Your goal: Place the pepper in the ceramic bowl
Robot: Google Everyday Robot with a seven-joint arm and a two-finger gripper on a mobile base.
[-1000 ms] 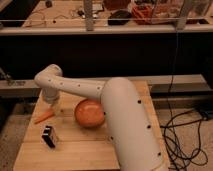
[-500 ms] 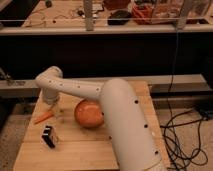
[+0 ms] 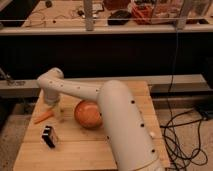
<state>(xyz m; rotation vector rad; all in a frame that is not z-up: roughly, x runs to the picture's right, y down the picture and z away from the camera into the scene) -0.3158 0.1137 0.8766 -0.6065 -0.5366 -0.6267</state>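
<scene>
The pepper (image 3: pixel 43 117) is a slim orange tapered thing lying on the wooden table (image 3: pixel 85 150), left of the bowl. The ceramic bowl (image 3: pixel 88 114) is round and reddish-orange, near the table's middle, partly covered on its right by my white arm. My gripper (image 3: pixel 56 112) hangs down from the wrist at the left, just right of the pepper's thick end and left of the bowl, low over the table. The pepper lies on the wood, outside the bowl.
A small black and white object (image 3: pixel 49 136) lies on the table in front of the pepper. My thick white arm (image 3: pixel 125 125) crosses the table's right half. Black cables (image 3: pixel 182 132) lie on the floor to the right. A cluttered bench (image 3: pixel 125 15) runs behind.
My wrist and gripper have shifted slightly down and right, closer to the table beside the pepper. The pepper and the bowl have not moved.
</scene>
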